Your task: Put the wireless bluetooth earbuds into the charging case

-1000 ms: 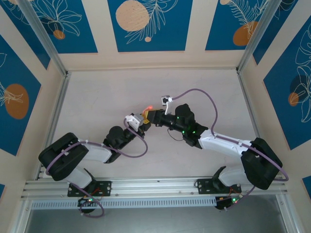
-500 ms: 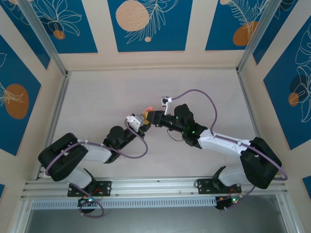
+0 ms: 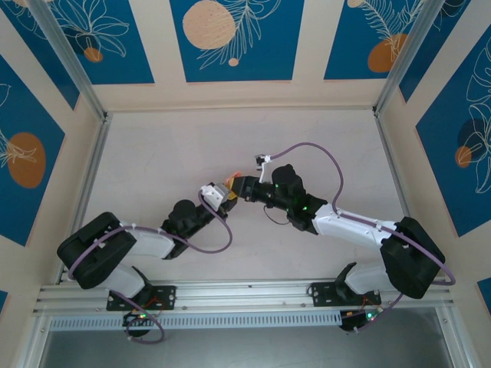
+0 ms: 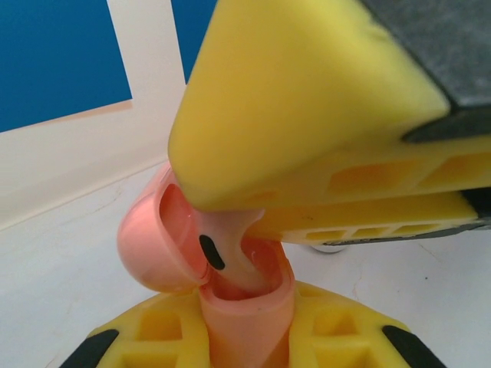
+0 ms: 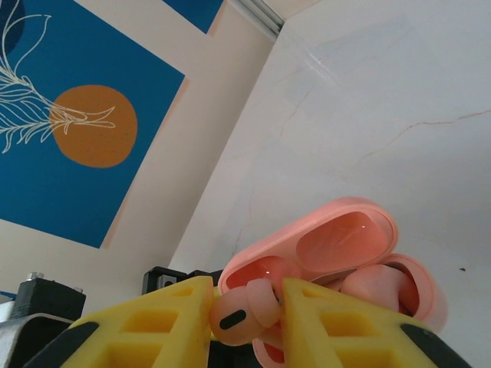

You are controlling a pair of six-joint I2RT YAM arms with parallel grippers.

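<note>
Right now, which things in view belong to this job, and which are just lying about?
Job: pink case, lid open, in left pincer; earbud in right pincer.
Just there: table; blue wall panels.

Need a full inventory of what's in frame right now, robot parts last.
charging case: 1, salmon pink, lid open, at table centre, clamped in the left gripper.
earbud: 1, pale pink, at the case mouth, between the right gripper's fingers.
second earbud: 1 it seems, pink, seated in the case.
table: 1, off-white, under both arms.
wall panels: several, blue with orange discs and white leaf lines, around the table.
left gripper: 1, yellow fingers, shut on the case.
right gripper: 1, yellow fingers, opening around the earbud.
</note>
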